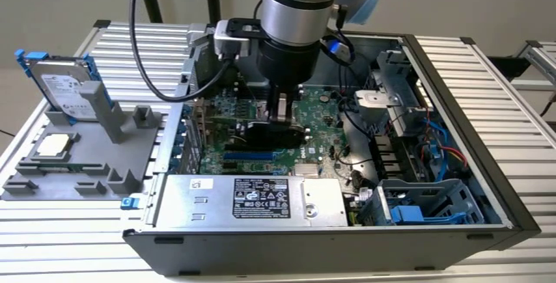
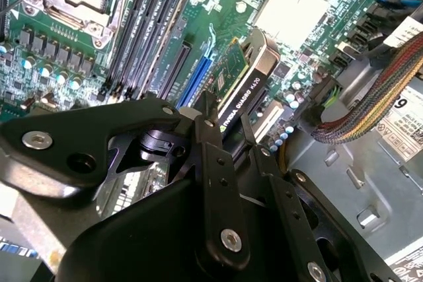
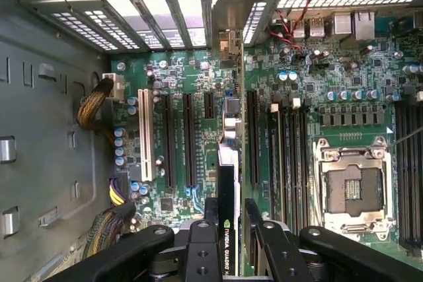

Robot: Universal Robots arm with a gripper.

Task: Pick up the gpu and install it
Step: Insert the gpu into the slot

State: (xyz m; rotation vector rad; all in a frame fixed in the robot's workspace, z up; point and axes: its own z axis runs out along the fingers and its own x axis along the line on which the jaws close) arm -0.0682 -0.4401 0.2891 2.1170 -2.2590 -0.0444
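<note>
Jaws clamped narrowly on the gpu (image 3: 227, 196) edge, card upright over the motherboard (image 3: 297, 97) slots

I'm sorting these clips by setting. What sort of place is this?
Likely a robot lab's PC-assembly bench: an open computer case on a slatted aluminium table, a grey parts fixture, and the gripper holding the gpu.

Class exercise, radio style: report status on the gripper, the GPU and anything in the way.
Gripper shut on the gpu, edge-on above the motherboard slots inside the open case. Card not seated yet. Nothing visible between card and slots.
</note>
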